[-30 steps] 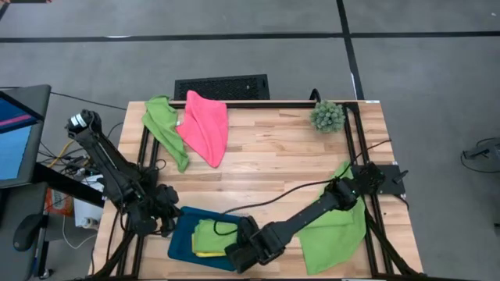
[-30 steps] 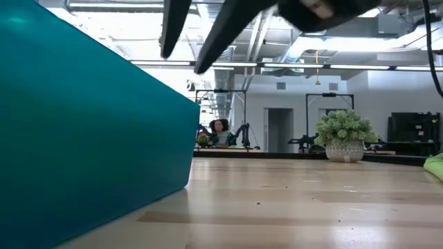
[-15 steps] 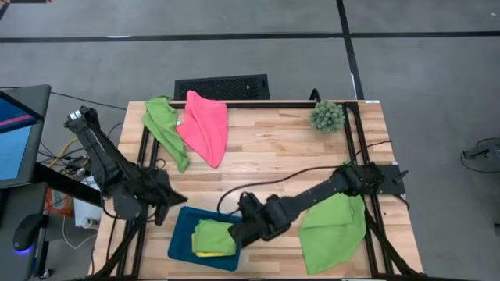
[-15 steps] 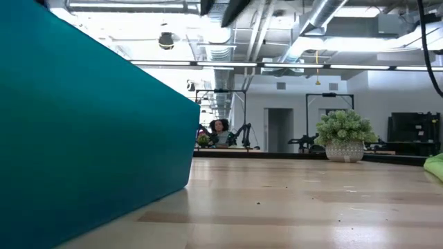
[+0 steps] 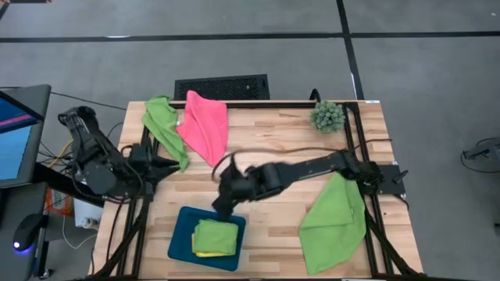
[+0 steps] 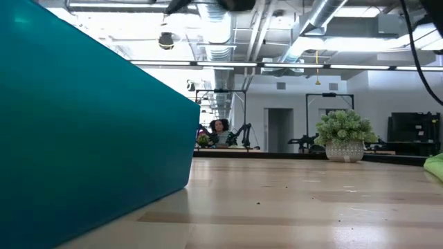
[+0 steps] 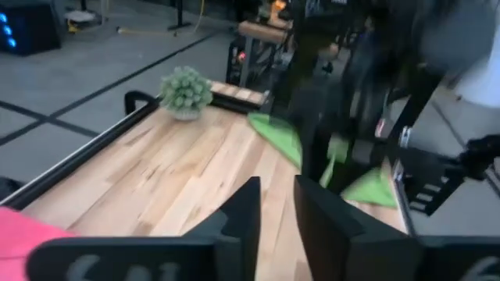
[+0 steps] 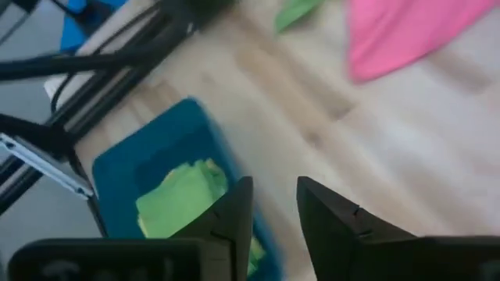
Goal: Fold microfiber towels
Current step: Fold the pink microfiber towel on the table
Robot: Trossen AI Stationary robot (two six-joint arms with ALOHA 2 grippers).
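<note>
The right gripper (image 5: 221, 200) hovers empty over the middle of the bench (image 5: 273, 148), just beyond the teal tray (image 5: 181, 242); its wrist view shows a narrow gap between its fingers (image 8: 231, 212) with nothing in it. The left gripper (image 5: 160, 165) moves above the bench's left edge, fingers (image 7: 242, 209) slightly parted and empty.

A folded green towel (image 5: 216, 235) sits on a yellow one (image 5: 205, 253) in the tray. The pink towel (image 5: 205, 125) and a green towel (image 5: 164, 125) lie limp at the far left corner, partly off the edge; another green towel (image 5: 334, 222) lies on the bench at the near right.

Judged from this, a pull on either corner cloth could drag it off the bench, and the right arm's loose cable (image 5: 273, 151) could snag.

The low view is partly blocked by the tray wall (image 6: 83, 138). The right gripper is motion-blurred from above, and the yellow towel shows only as a sliver.
</note>
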